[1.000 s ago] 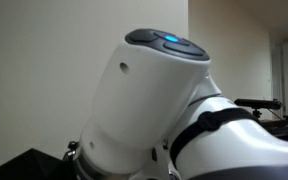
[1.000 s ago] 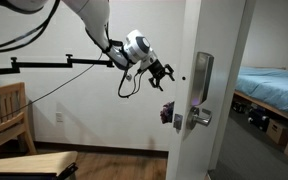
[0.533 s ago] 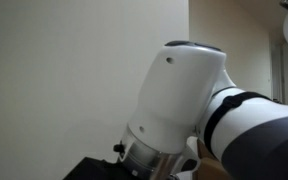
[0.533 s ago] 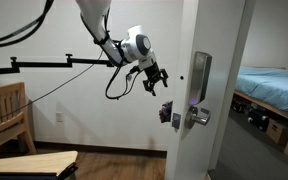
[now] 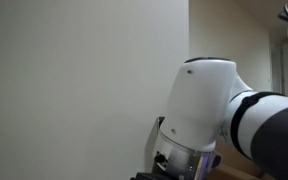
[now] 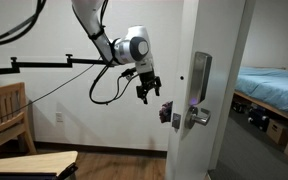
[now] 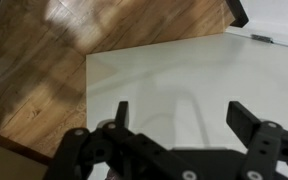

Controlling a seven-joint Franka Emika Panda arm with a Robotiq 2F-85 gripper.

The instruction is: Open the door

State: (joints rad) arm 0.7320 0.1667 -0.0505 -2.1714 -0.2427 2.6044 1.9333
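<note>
I have the door (image 6: 220, 140) right of centre in an exterior view, a tall off-white panel with its silver lock (image 6: 201, 75) above the silver lever handle (image 6: 199, 117). A bed (image 6: 274, 82) shows in the room past it on the right.

My gripper (image 6: 144, 96) hangs in the air to the left of the door, fingers pointing down. It is a little above the lever's height and clear of both lever and panel, touching nothing. A black cable (image 6: 104, 92) loops under the wrist, and a dark horizontal bar (image 6: 54, 63) runs along the wall behind the arm. A wooden chair (image 6: 4, 112) sits at the far left.

In the wrist view the gripper (image 7: 184, 120) is spread wide with nothing between the fingers (image 7: 121, 115). Below them I see a pale flat surface (image 7: 184, 70) meeting the wood floor (image 7: 44, 70); I cannot tell whether that surface is wall or door.

In an exterior view the white arm housing (image 5: 206, 105) fills the foreground, so I see only part of the room behind it
</note>
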